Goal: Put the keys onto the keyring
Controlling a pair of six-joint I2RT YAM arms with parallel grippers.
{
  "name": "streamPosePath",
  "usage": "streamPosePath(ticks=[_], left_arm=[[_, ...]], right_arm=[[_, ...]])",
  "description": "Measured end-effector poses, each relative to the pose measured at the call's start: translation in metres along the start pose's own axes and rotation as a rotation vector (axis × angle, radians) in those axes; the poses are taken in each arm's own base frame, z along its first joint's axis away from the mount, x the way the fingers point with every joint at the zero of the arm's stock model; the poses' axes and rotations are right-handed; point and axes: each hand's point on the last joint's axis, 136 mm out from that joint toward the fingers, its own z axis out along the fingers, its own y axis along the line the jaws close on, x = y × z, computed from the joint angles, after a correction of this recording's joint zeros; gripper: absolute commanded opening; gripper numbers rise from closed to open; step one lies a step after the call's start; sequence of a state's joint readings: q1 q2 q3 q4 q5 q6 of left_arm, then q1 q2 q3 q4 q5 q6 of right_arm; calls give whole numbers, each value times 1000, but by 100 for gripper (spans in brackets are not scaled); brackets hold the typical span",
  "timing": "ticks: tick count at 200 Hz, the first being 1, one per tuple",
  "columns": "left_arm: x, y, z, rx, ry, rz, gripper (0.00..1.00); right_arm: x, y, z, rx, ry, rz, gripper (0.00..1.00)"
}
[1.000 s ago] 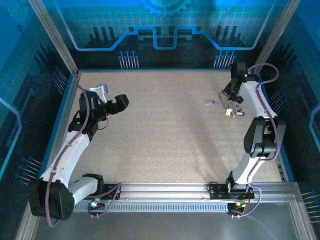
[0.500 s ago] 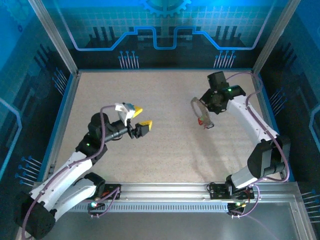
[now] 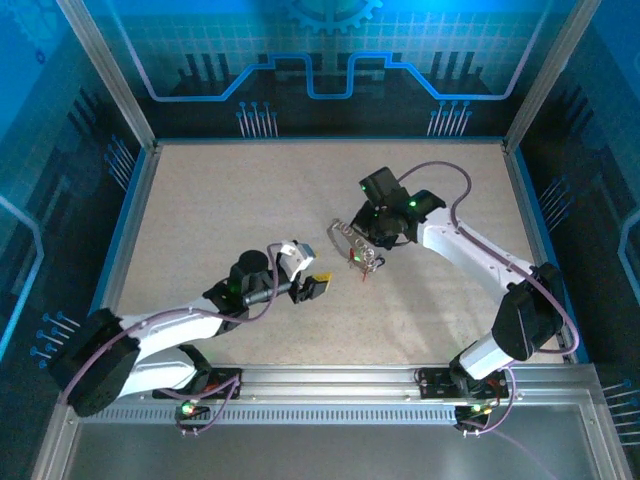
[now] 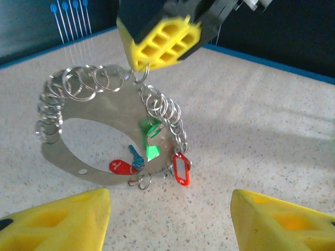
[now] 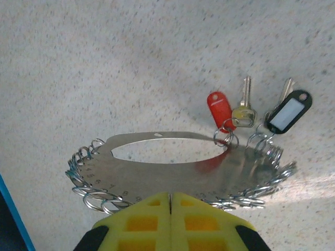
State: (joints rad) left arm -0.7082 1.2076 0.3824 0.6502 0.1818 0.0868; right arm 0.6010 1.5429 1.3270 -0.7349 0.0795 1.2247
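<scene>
Both arms have swung in to mid-table since the earlier frames: left gripper [image 3: 321,287] sits near centre, its ribbed yellow fingers [image 4: 57,222] parted with nothing between them, facing the keyring [image 4: 60,151]. That flat grey metal hoop, rim crowded with thin wire split rings [image 4: 89,81], is pinched at its edge by the closed right gripper [image 5: 170,206] over the speckled table [image 3: 200,200]. Small keys [image 4: 135,155] and glossy red and green plastic tags [image 4: 180,170] dangle from its lower rim.

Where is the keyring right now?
Top view: right of centre on the table, the keyring hangs pinched in the right hand, with the open left hand close on its left.
</scene>
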Motion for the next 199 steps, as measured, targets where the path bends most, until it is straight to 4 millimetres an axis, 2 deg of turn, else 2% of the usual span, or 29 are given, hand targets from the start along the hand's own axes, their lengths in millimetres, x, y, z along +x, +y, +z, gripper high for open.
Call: streamPosePath(ticks=[39, 64, 76, 86, 99, 151, 173, 199], left_arm=[[3, -13, 15, 23, -16, 21, 64], [-1, -13, 20, 7, -44, 43, 53], [-4, -9, 21, -19, -59, 55, 50], [-8, -5, 21, -43, -74, 63, 42], [-13, 0, 21, -78, -94, 91, 39], [-16, 13, 24, -197, -112, 209, 38], [-12, 13, 29, -212, -107, 271, 37], [-9, 10, 40, -240, -93, 372, 32]], right_arm=[[20, 10, 5, -23, 39, -16, 0], [29, 15, 12, -31, 66, -22, 0], [31, 16, 15, -32, 79, -21, 0], [33, 17, 18, -35, 89, -19, 0], [34, 18, 20, -37, 99, -16, 0], [40, 20, 20, -47, 134, 15, 0], [43, 21, 20, -50, 152, 48, 0], [49, 24, 19, -58, 190, 85, 0]])
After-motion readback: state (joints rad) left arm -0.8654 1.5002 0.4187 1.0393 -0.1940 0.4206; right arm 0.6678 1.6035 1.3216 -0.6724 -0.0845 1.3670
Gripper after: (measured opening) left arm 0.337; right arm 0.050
